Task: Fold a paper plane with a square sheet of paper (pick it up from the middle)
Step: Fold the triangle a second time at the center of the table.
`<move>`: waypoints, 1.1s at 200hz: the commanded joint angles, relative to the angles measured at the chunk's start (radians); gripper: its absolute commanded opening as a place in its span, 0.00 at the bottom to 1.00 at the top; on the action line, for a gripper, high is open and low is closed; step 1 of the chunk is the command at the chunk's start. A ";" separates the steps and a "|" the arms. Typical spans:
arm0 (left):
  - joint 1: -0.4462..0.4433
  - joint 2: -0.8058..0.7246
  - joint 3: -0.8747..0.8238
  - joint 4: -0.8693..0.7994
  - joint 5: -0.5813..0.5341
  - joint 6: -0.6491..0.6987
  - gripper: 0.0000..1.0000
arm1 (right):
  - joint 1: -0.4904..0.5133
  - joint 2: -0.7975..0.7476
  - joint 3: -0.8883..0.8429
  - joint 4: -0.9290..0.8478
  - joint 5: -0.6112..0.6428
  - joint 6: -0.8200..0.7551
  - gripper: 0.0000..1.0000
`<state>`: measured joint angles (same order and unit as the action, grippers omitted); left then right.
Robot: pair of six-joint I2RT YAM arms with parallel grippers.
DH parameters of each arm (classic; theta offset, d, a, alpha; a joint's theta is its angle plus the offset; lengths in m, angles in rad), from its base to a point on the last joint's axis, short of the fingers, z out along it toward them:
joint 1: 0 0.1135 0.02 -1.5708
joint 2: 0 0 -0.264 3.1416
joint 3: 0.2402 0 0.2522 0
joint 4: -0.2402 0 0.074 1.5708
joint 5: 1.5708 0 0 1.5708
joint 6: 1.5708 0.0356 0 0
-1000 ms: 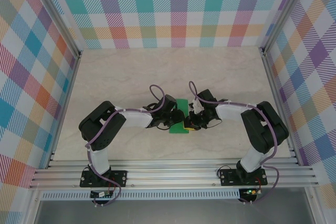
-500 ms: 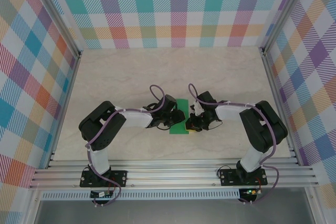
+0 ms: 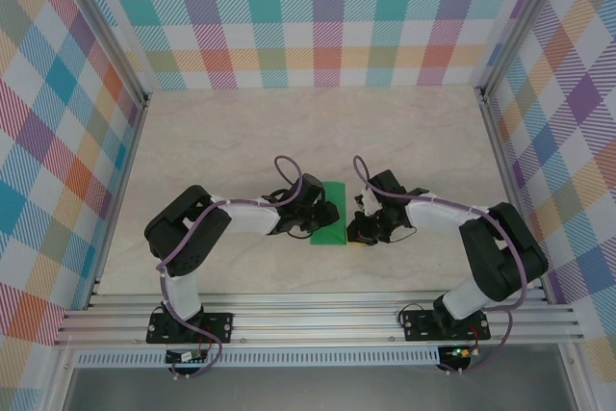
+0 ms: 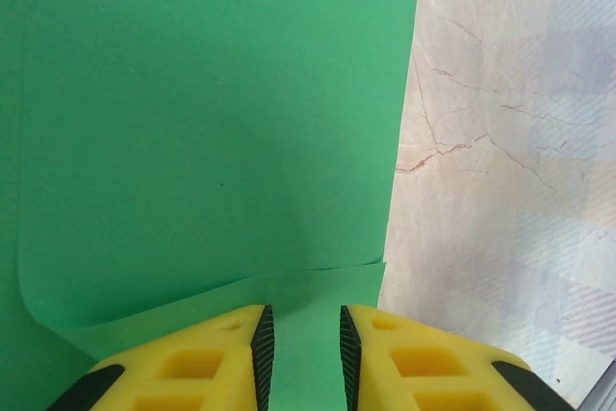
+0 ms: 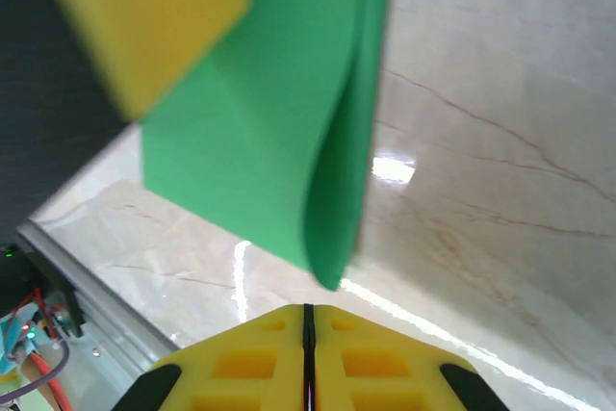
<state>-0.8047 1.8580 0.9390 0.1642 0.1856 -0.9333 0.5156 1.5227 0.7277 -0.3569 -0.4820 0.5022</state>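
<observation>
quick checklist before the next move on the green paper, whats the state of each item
1. Sheet doubled over: ok. The green paper lies in two layers, and the top layer's edge shows in the left wrist view.
2. Fold pressed flat: not ok. The folded edge is rounded and bulges open.
3. Left end effector pinning the paper: cannot tell. Its fingers stand a little apart over the middle of the paper.
4. Right end effector free to press: ok. It is shut with nothing between its fingers, just short of the paper.
5. Paper undamaged: ok, no tears visible.
</observation>
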 commanded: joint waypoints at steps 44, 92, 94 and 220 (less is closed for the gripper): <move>-0.017 0.016 -0.013 -0.014 0.003 -0.012 0.28 | 0.028 0.054 0.057 0.074 -0.076 0.057 0.09; -0.017 0.017 -0.014 -0.011 0.006 -0.013 0.28 | 0.047 0.130 0.095 0.082 -0.011 0.064 0.09; -0.016 0.017 -0.014 -0.011 0.006 -0.012 0.28 | 0.046 0.132 0.095 0.081 -0.001 0.063 0.09; -0.017 0.009 -0.017 -0.028 -0.008 -0.010 0.28 | 0.046 0.114 -0.015 -0.003 0.084 0.022 0.10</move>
<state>-0.8074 1.8580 0.9390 0.1635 0.1928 -0.9432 0.5575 1.6627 0.7635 -0.2611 -0.4397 0.5442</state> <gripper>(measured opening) 0.280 0.102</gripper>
